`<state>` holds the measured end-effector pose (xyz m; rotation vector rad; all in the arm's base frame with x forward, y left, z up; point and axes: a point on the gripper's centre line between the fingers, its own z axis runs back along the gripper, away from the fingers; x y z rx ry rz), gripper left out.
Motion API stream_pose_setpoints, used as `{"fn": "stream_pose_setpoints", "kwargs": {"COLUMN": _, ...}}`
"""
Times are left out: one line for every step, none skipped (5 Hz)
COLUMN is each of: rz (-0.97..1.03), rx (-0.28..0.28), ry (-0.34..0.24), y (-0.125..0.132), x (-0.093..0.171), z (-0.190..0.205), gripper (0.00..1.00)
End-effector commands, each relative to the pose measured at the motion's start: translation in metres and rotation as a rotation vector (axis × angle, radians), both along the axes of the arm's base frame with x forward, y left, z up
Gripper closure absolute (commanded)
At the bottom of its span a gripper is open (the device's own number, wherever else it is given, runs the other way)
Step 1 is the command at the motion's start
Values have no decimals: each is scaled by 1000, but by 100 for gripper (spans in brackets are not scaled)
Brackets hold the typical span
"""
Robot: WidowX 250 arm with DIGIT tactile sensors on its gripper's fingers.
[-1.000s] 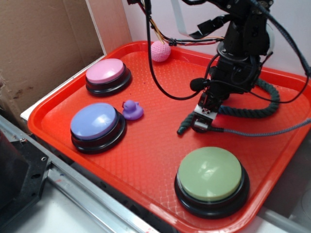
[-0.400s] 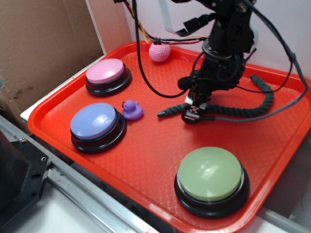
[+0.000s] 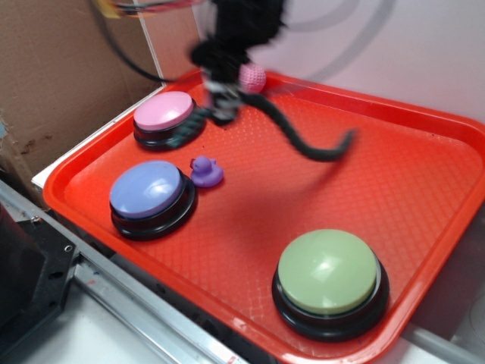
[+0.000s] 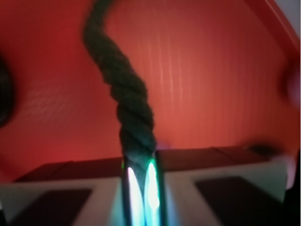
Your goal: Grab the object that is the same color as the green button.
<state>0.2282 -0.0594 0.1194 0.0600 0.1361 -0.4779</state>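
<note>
Jaws pinched tight on the dark green rope [image 4: 134, 117], and in the wrist view we see it squeezed between the two fingers and snaking away over the red tray [image 4: 211, 70]. From the exterior camera we catch the gripper [image 3: 221, 114], blurred, up near the tray's [image 3: 424, 174] far left corner, just beside the pink button [image 3: 164, 111] and the pink knitted ball [image 3: 253, 77]. The rope [image 3: 303, 144] trails out to the right from it, its free end curling up mid-tray. We've got the green button [image 3: 327, 271] sitting well apart at the near right, the blue-purple button [image 3: 148, 189] at near left, and the purple duck [image 3: 204, 172] just beside it.
</note>
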Motion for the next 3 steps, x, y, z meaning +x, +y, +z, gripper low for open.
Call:
{"fn": "stream_pose_setpoints", "kwargs": {"rz": 462, "rx": -24, "ry": -195, "y": -14, "x": -84, "z": 96, "gripper": 100}}
{"fn": "stream_pose_setpoints", "kwargs": {"rz": 484, "rx": -25, "ry": -181, "y": -13, "x": -89, "z": 146, "gripper": 100}}
{"fn": "stream_pose_setpoints", "kwargs": {"rz": 463, "rx": 13, "ry": -186, "y": -15, "x": -89, "z": 195, "gripper": 100}}
